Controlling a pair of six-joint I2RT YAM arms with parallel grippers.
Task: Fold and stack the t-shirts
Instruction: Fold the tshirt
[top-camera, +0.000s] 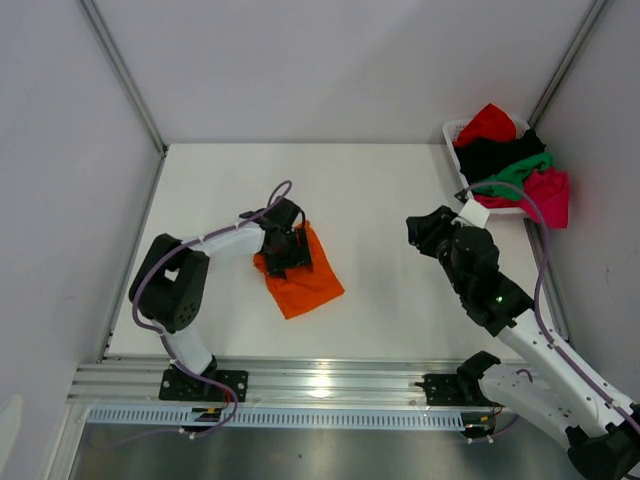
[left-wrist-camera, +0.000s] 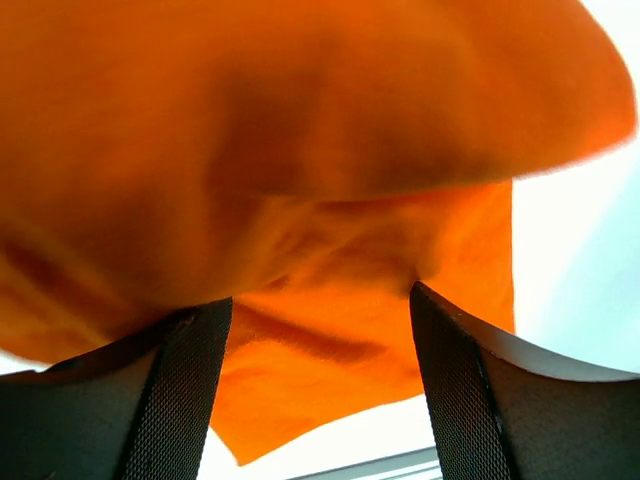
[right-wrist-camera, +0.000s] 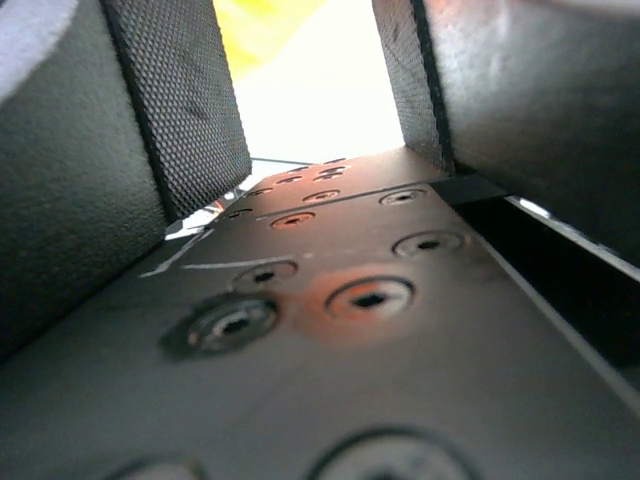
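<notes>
The bright orange t-shirt (top-camera: 305, 280) lies as a rumpled, roughly folded rectangle, tilted, left of centre on the tabletop (top-camera: 380, 200). The red (top-camera: 487, 122), black (top-camera: 490, 155), green (top-camera: 515, 172) and magenta-pink (top-camera: 548, 192) t-shirts sit crumpled together in the white basket (top-camera: 452, 130), far right corner

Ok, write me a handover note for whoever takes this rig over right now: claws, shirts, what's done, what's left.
Left claw: open, down at the orange t-shirt, not pinching it.
Right claw: open and empty, above the table, short of the basket.
Shirts: the orange t-shirt lies rumpled mid-table. The red shirt, black shirt, green shirt and pink shirt are piled in the basket, the pink one hanging over its edge.
Done: orange one is out, partly folded at best.
Left: finish that fold, then fold and stack the other four.
</notes>
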